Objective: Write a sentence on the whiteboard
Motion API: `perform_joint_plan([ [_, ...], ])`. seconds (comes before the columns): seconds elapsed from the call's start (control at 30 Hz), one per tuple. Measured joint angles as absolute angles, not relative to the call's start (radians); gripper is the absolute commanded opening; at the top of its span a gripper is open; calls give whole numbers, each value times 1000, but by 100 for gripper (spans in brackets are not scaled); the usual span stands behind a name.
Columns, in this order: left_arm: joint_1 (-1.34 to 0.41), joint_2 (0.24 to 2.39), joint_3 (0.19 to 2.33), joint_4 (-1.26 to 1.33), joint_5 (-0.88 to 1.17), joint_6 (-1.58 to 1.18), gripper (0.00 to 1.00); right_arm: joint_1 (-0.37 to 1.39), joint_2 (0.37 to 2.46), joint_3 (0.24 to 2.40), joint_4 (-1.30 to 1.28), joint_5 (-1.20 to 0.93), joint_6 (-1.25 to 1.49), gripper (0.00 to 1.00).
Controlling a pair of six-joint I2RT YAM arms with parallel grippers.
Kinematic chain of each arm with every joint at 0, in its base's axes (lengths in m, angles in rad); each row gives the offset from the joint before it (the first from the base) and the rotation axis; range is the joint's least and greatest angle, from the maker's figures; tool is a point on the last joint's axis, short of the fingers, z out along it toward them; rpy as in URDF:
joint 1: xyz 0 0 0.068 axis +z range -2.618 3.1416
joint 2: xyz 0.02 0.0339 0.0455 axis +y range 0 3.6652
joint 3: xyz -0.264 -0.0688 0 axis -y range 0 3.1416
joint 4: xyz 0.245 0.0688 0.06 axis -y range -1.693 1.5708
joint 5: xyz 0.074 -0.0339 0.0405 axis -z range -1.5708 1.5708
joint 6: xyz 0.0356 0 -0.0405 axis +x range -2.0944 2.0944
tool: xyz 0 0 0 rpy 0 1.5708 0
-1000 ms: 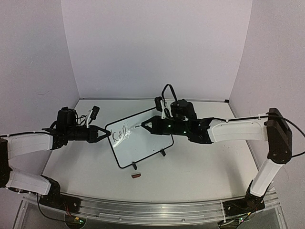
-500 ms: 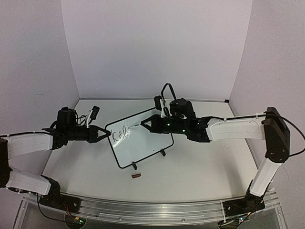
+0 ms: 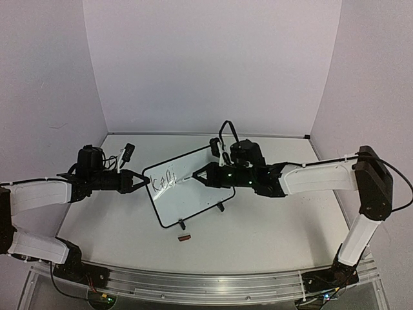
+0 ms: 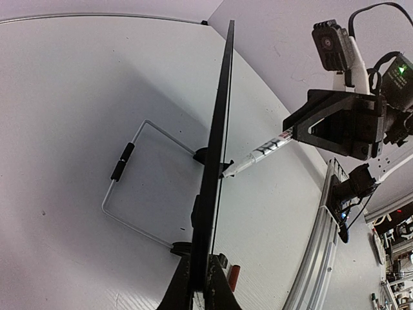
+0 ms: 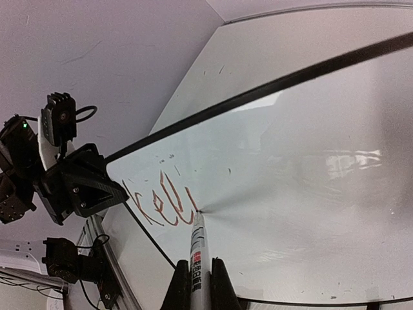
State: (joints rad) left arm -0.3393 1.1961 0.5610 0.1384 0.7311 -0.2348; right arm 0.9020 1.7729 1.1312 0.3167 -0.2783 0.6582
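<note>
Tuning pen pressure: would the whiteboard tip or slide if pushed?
Probably tips easily: the whiteboard stands on two small feet, hence the left gripper pinching its edge. Edge-on it looks thin and light, so it may slide or flex under the marker.

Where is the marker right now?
In the right wrist view the marker sits in the right gripper, tip touching the whiteboard just right of the red lettering, near the end the left gripper clamps.
</note>
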Motion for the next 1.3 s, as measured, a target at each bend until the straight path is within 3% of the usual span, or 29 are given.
perform_joint_plan([
  [1.3,-339,1192,561,131,731,-234,0,882,1703,1131,344,-327,659,0],
])
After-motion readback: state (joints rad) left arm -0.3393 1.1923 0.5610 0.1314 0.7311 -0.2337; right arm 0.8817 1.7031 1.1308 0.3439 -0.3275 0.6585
